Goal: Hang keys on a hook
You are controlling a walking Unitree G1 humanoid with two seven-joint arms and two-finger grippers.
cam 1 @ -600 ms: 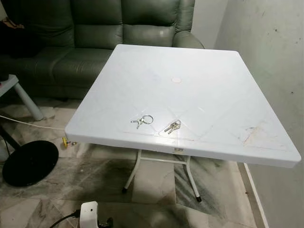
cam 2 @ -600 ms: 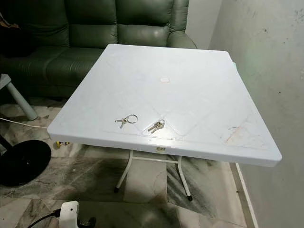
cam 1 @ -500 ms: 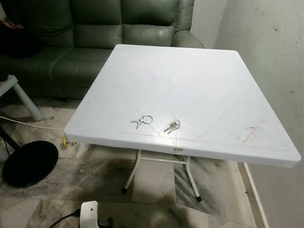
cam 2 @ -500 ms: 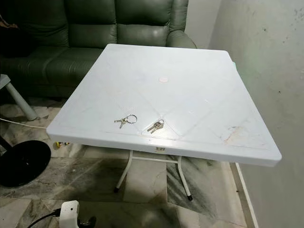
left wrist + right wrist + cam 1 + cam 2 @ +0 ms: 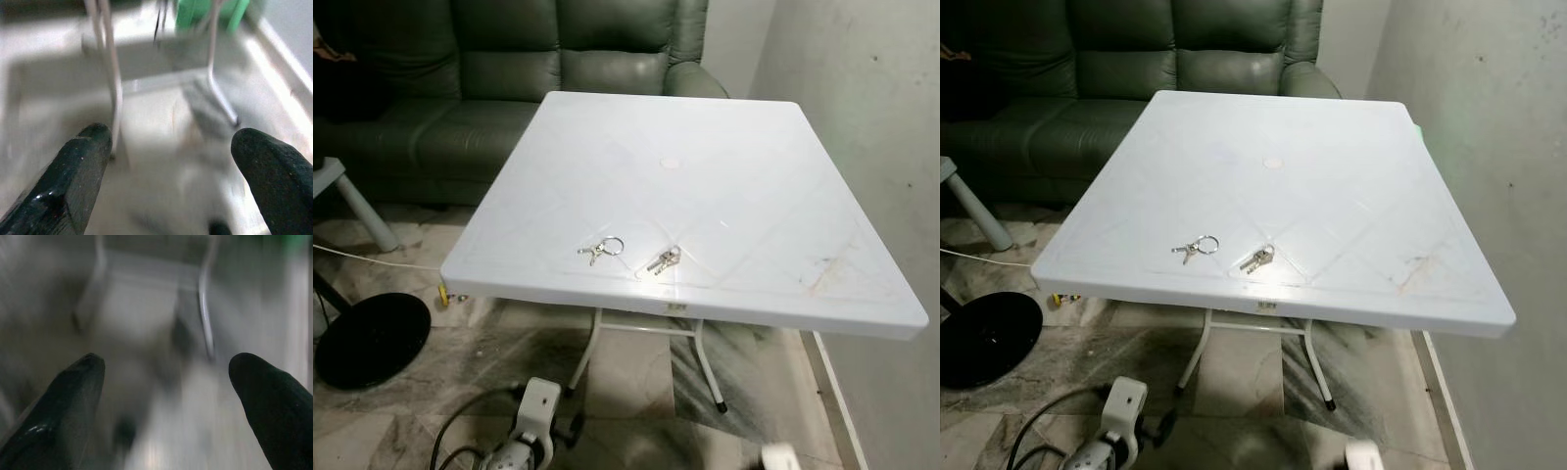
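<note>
A big green sofa (image 5: pixel 509 69) stands at the back of the room, against a pale wall (image 5: pixel 871 147) that runs down the right side. The floor (image 5: pixel 460 362) is grey marble. A square white table (image 5: pixel 705 127) on thin metal legs (image 5: pixel 592 348) stands in front of the sofa. A round black base (image 5: pixel 372 338) sits on the floor to the left.

Two bunches of keys lie near the front edge of the table. The keys with the ring (image 5: pixel 600 249) are just left of the other keys (image 5: pixel 663 260), a little apart.

The left gripper (image 5: pixel 166 161) is in the air in front of the table with its fingers spread wide and nothing between them. The right gripper (image 5: pixel 166 396) is the same.
</note>
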